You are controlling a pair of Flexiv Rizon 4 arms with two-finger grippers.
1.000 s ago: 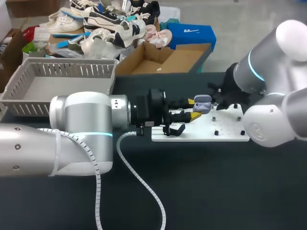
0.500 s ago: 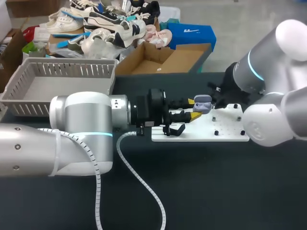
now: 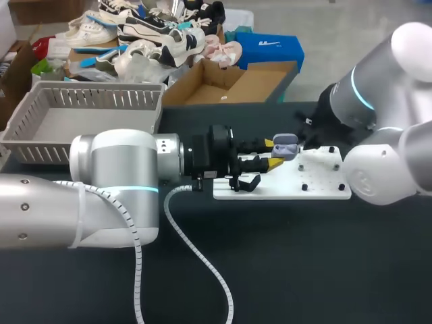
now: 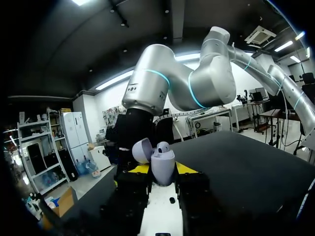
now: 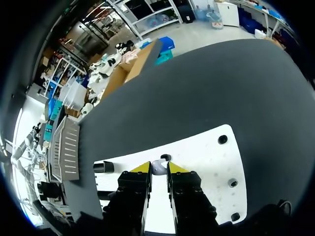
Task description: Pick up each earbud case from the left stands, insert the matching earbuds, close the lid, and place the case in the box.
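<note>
**Left gripper** point(image 3: 273, 153): sits centre of the head view, at the end of the left arm point(image 3: 115, 175), which comes in from the lower left. It is clamped on the lilac earbud case point(image 3: 285, 144), one yellow tip on each side of the body. The left wrist view confirms both fingers press the case from two sides, w/ the case upright between them. The lid point(image 4: 141, 150) is open and tipped back to one side. One earbud point(image 4: 164, 147) is seated in the top of the case, w/ its rounded end showing. The case is held above the middle of the white board point(image 3: 317, 187) and is not resting on it.

**Right gripper** point(image 5: 159, 168): sits right of centre in the head view, just beyond the case, at the end of the right arm point(image 3: 378, 101) from the upper right. It is mostly dark and hidden there, and appears apart from the case. In the right wrist view it points down at the white board. A small pale grey piece point(image 5: 157, 165) sits right at its yellow tips. Cannot tell whether it grips that piece, or what the piece is.

**Other:** a grey basket point(image 3: 40, 145) stands at the upper left of the head view, behind the left arm. A white cable point(image 3: 202, 263) loops across the lower middle of the dark table point(image 3: 324, 270).
</note>
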